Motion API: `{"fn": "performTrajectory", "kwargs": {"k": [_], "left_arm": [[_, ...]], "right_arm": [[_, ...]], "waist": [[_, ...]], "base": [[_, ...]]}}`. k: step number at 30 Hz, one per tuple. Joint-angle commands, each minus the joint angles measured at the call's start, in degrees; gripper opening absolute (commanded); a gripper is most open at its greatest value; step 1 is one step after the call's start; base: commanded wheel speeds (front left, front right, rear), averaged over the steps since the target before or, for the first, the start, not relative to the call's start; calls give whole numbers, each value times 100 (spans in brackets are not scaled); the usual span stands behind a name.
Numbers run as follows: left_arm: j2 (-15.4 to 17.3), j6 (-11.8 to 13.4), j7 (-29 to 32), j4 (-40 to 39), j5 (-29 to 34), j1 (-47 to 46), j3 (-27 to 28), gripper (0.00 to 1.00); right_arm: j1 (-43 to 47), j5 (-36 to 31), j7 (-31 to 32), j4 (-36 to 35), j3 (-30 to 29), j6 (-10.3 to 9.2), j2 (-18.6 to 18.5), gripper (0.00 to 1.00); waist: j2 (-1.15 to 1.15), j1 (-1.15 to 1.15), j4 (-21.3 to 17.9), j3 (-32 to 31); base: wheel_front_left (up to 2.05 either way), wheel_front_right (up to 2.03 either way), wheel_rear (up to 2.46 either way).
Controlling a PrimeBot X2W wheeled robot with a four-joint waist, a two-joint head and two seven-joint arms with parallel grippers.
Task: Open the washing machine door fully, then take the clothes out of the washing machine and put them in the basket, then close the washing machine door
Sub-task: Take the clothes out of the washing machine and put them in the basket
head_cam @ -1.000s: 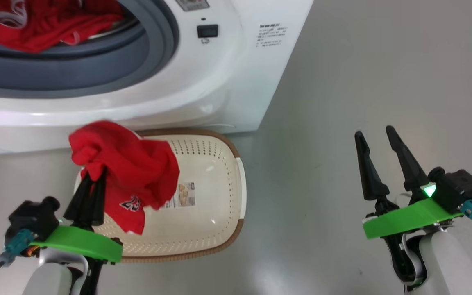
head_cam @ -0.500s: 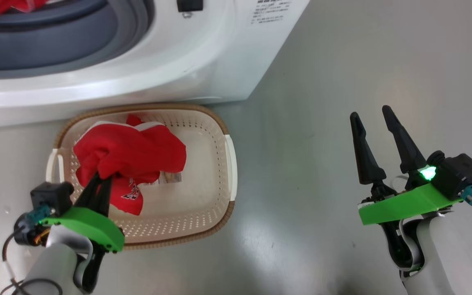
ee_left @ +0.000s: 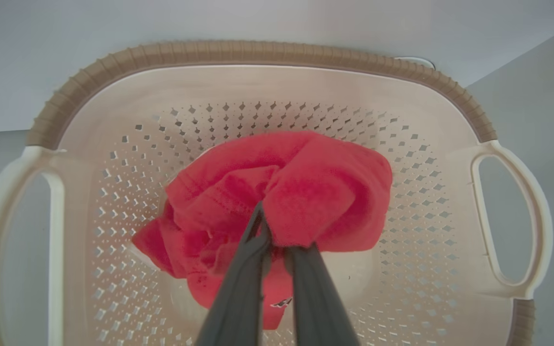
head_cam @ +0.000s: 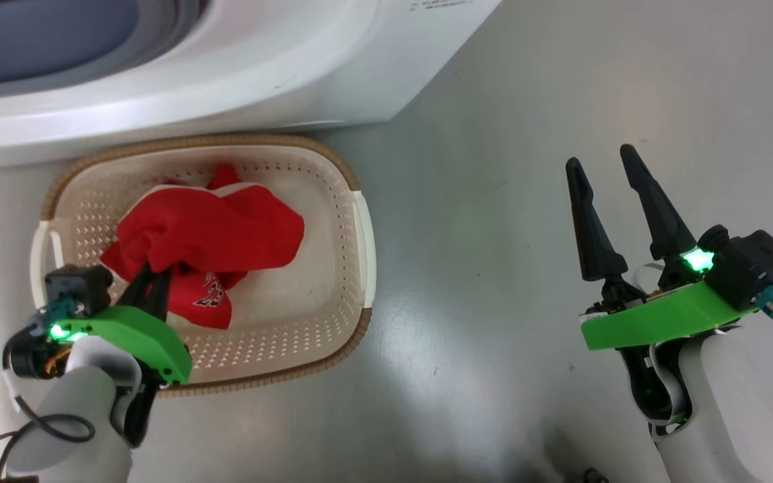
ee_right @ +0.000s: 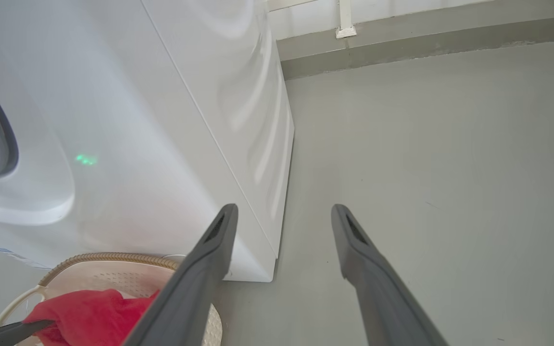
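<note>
Nearest the robot, the left gripper (head_cam: 157, 275) reaches in over the near left corner of the basket (head_cam: 306, 322), its two dark fingers pressed together on a bunched fold of the clothes (head_cam: 212, 228). The red fabric sits inside the basket walls, towards the left half. Its lower folds, one with a white printed mark, appear to lie on the perforated bottom, while the pinched part stands higher. The right end of the basket bottom is bare. Off to the right, over the grey floor (head_cam: 494, 201) and well apart from the basket, the right gripper (head_cam: 600, 158) hangs with its fingers spread wide and nothing between them. Beyond the basket's far edge, just behind its brown rim, rises the white front of the washing machine (head_cam: 259, 80), with its grey gasket (head_cam: 44, 40) at the top left. The step in hand looks like placing the garment, at the point of release. The next move calls for the left fingers to part and lift straight up, clear of the rim, so that no fold snags and trails out. Whether more clothing waits in the drum cannot be told from here. If so, another reach inside comes before the door is shut.
</note>
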Motion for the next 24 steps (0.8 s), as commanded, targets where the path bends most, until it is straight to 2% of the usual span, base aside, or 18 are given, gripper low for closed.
{"fn": "performTrajectory", "kwargs": {"k": [1,14,15,18,21,22,23,24], "left_arm": [[230,-33,-46,67,-98,3,87,0],[294,-33,-46,353,-410,-266,-88,0],[295,-33,-46,347,-424,-269,-94,5],[296,-33,-46,317,-444,-275,-112,42],[286,-33,-46,291,-455,-275,-124,54],[284,-33,-46,279,-458,-272,-122,71],[280,-33,-46,266,-463,-268,-118,80],[275,-33,-46,252,-469,-264,-115,84]], "right_arm": [[46,126,-37,-148,129,28,7,100],[-33,115,-37,-175,149,28,7,100],[-32,113,-37,-178,148,28,7,100],[-30,104,-37,-181,139,28,7,100],[-34,94,-37,-170,133,28,7,100],[-37,91,-37,-165,134,28,7,100],[-39,88,-37,-159,132,28,7,100],[-40,86,-37,-154,129,28,7,100]], "waist": [[0,0,-19,92],[0,0,-40,239],[0,0,-37,235],[0,0,-19,221],[0,0,4,197],[0,0,10,186],[0,0,17,173],[0,0,24,159]], "base": [[0,0,0],[0,0,0],[0,0,0],[0,0,0],[0,0,0],[0,0,0],[0,0,0],[0,0,0]]}}
